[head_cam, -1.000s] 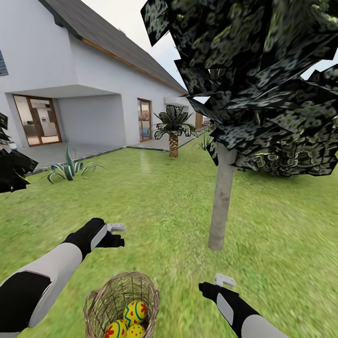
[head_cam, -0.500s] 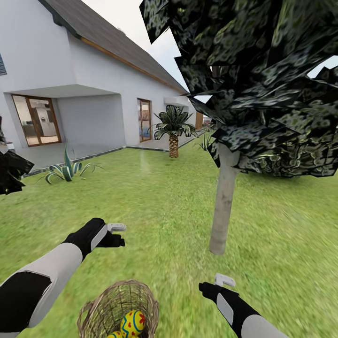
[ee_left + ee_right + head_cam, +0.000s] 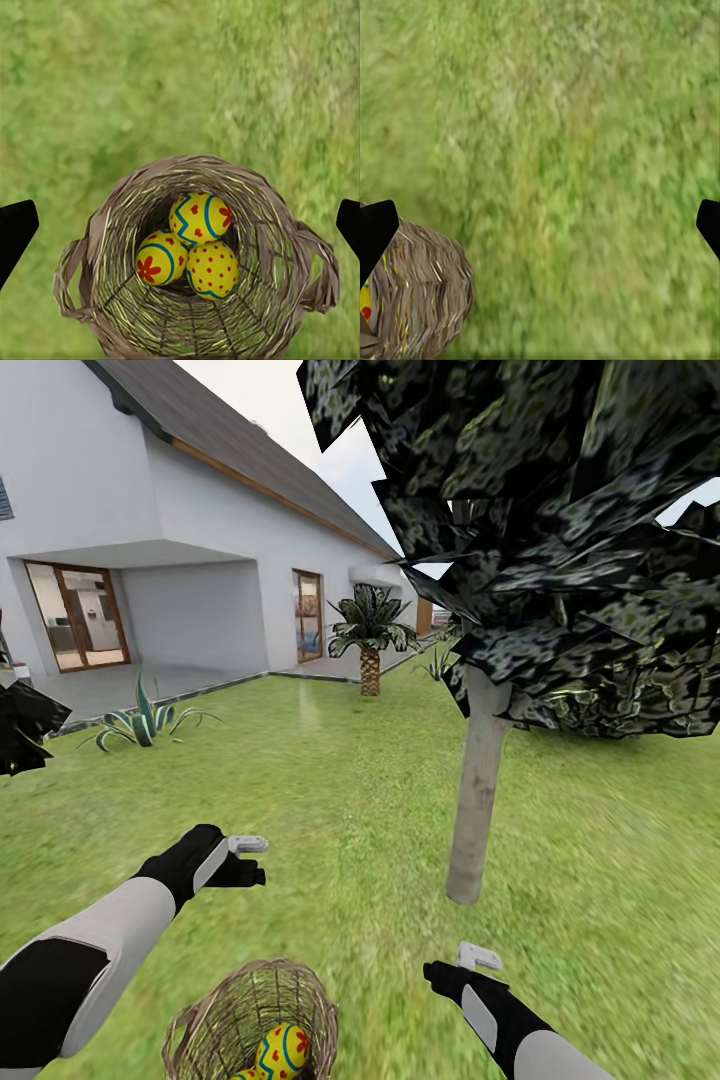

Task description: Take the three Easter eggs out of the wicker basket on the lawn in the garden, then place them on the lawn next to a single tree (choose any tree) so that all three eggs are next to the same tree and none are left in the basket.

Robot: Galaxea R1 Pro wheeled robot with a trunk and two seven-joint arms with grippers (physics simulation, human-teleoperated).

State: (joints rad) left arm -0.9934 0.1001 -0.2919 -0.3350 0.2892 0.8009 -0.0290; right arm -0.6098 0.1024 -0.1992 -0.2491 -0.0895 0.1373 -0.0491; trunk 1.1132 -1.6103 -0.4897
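We count three eggs (image 3: 196, 244) in the left wrist view, lying together at the bottom of the basket (image 3: 112, 232): one on top with blue zigzags and red hearts, one with a red flower shape, one with red dots. All three touch each other. From the head camera the basket (image 3: 215, 1015) sits on the lawn (image 3: 340, 790) at the lower edge of the picture, cut off there, so we see just one egg (image 3: 283, 1050) clearly and a sliver of a second. In the right wrist view only a piece of the basket's woven wall (image 3: 427, 300) shows in a corner, with a bit of yellow through the weave that is probably an egg.

The left gripper (image 3: 250, 858) hangs above the grass just beyond the basket, and the right gripper (image 3: 470, 965) is to the basket's right, nearer the tree. In both wrist views the dark fingertips (image 3: 15, 229) sit at opposite edges of the picture, so both pairs of fingers are spread wide with nothing between them.

One tree (image 3: 478, 780) with a pale grey trunk stands on the lawn ahead and to the right, its dark crown covering the upper right. Farther off we see one short palm (image 3: 370, 635), one spiky striped plant (image 3: 145, 722) and a white house (image 3: 150, 540). Dark leaves (image 3: 25, 725) at the left edge are cut off.
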